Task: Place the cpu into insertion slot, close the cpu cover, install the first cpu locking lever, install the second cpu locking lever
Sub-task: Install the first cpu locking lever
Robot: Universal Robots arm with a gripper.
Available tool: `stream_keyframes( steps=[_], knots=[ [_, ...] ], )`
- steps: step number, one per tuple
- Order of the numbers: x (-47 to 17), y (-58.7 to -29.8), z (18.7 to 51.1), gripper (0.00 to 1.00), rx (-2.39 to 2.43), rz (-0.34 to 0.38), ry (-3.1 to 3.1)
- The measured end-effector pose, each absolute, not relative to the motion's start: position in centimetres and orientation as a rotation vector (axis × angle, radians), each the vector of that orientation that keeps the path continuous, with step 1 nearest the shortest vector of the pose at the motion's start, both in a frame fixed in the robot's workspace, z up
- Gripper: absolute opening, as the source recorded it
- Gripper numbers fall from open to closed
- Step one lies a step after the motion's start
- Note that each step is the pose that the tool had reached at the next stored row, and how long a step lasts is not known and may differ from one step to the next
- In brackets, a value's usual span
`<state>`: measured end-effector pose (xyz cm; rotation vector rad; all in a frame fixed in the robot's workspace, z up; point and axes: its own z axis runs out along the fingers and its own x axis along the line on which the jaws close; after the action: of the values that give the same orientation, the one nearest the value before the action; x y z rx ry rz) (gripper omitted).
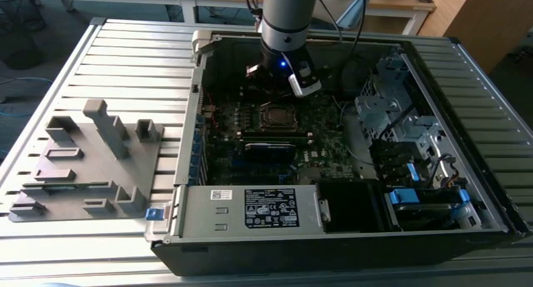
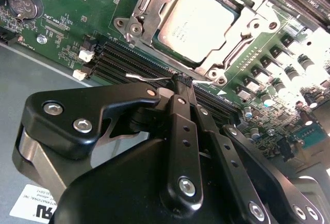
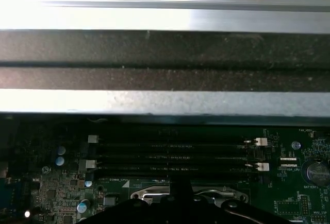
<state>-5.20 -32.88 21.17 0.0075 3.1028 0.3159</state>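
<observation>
Now at issue: lever (image 2: 147, 76), a thin wire, likely springy and slick; best taken at its free end.
Jaws: gripper (image 2: 180, 83) clenched, tips at that end; a true pinch cannot be told.
Chip: cpu (image 2: 198, 23) lies in the slot (image 1: 275, 115) under the shut cover (image 2: 246, 28).
Pose: arm (image 1: 283, 25) stands near-vertical in the case (image 1: 193, 106), above the slot.

Exterior view: even room light on the slatted table (image 1: 125, 50), computer case (image 1: 333, 252) interior in deep shadow, one small blue light (image 1: 284, 65) glowing on the arm (image 1: 288, 12). Second wrist view: bright, soft glare on the cpu (image 2: 196, 23), capacitors (image 2: 304, 62) washed pale. First wrist view: metal case wall (image 3: 165, 18) blown white, motherboard (image 3: 216, 188) dim.
</observation>
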Motion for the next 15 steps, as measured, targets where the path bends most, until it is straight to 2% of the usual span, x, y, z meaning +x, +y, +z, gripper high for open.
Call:
stream_keyframes(
  steps=[15],
  knots=[
    [-4.62,-32.67,21.03,0.11,0.007,0.305,3.104]
  ],
)
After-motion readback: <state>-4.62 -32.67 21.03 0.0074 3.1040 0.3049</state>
